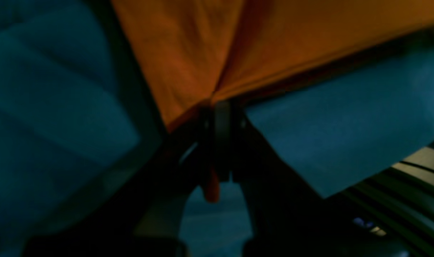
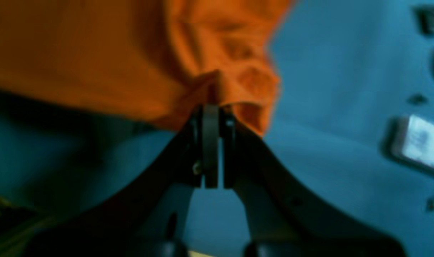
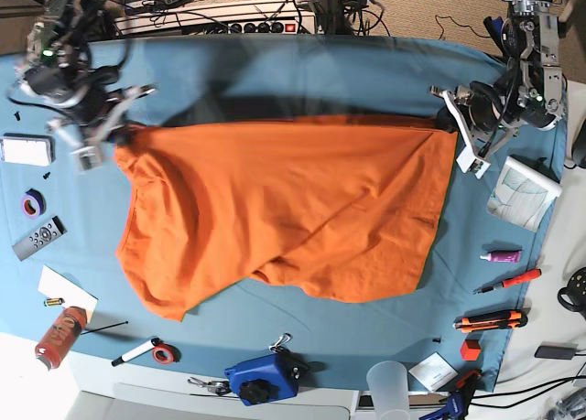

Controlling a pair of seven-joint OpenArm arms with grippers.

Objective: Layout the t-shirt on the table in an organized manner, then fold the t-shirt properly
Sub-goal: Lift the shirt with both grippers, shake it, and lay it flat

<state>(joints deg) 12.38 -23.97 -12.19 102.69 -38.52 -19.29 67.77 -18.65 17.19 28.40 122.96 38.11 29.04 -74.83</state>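
The orange t-shirt (image 3: 284,200) is stretched wide across the teal table (image 3: 302,72), with its far edge pulled taut between both grippers. In the base view my left gripper (image 3: 450,125) is shut on the shirt's far right corner. My right gripper (image 3: 117,138) is shut on the far left corner, near a bunched sleeve. The left wrist view shows the left gripper (image 1: 222,107) pinching orange t-shirt (image 1: 188,46) fabric above the table (image 1: 345,135). In the right wrist view the right gripper (image 2: 211,109) clamps a crumpled fold of the t-shirt (image 2: 95,53).
At the left edge lie a white box (image 3: 26,150), a purple tape roll (image 3: 34,202) and a remote (image 3: 38,238). A blue device (image 3: 265,379) and a plastic cup (image 3: 389,383) stand at the front. A booklet (image 3: 522,191) and red cutters (image 3: 490,321) lie on the right.
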